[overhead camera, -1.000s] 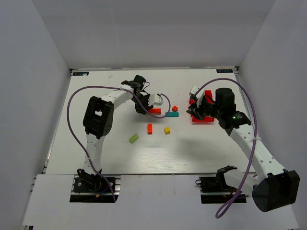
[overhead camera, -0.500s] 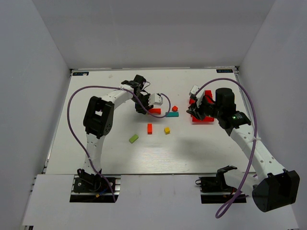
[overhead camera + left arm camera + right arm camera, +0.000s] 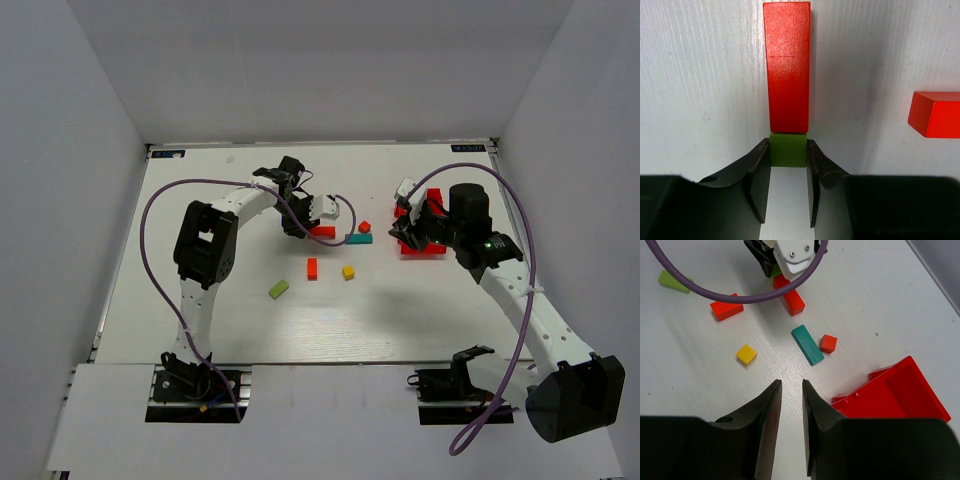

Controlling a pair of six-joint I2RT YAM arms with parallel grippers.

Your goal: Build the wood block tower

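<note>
My left gripper (image 3: 788,145) is shut on a lime green cube (image 3: 788,149) resting on the table, and the cube touches the end of a long red bar (image 3: 787,67). In the top view the left gripper (image 3: 303,226) is beside that red bar (image 3: 323,232). The blocks lie flat and apart: a teal bar (image 3: 359,239), a small red cube (image 3: 365,226), a yellow cube (image 3: 348,271), a short red bar (image 3: 312,268) and a lime green bar (image 3: 278,289). My right gripper (image 3: 792,385) is empty with a narrow gap, above bare table near the teal bar (image 3: 807,344).
A red plastic bin (image 3: 425,245) lies under the right arm and shows at the right in the right wrist view (image 3: 890,390). The left arm's purple cable (image 3: 730,297) loops above the blocks. White walls enclose the table on three sides.
</note>
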